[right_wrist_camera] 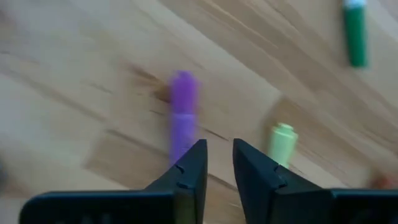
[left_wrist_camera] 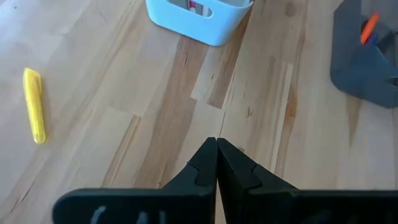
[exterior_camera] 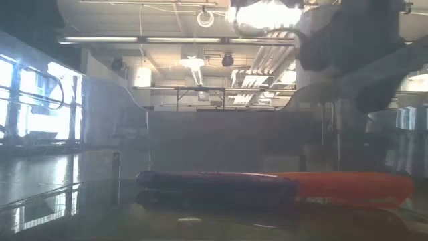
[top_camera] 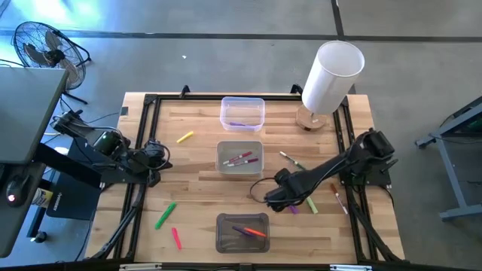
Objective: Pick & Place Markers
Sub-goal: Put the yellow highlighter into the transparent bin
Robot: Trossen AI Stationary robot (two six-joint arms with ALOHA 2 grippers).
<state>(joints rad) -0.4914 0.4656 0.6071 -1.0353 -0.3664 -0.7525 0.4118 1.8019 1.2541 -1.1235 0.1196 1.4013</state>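
Right gripper (right_wrist_camera: 216,163) low over the loose markers on the right side of the table, jaws at a narrow gap and holding nothing.

The purple marker (right_wrist_camera: 182,115) sits just off one fingertip and the light green one (right_wrist_camera: 282,142) just off the other, so right now you're straddling bare wood between them. I'd pick purple, slide over till it's centred in the gap, open a touch wider, and keep the wrist as it is so the fingers cross the barrel and don't run along it. Watch you don't nudge the green into the way as you drop. The front bin (top_camera: 242,232) already has a purple and an orange one in it. Left gripper (left_wrist_camera: 216,163) is parked at the left edge, fingers pressed together, with a yellow marker (left_wrist_camera: 35,104) nearby.
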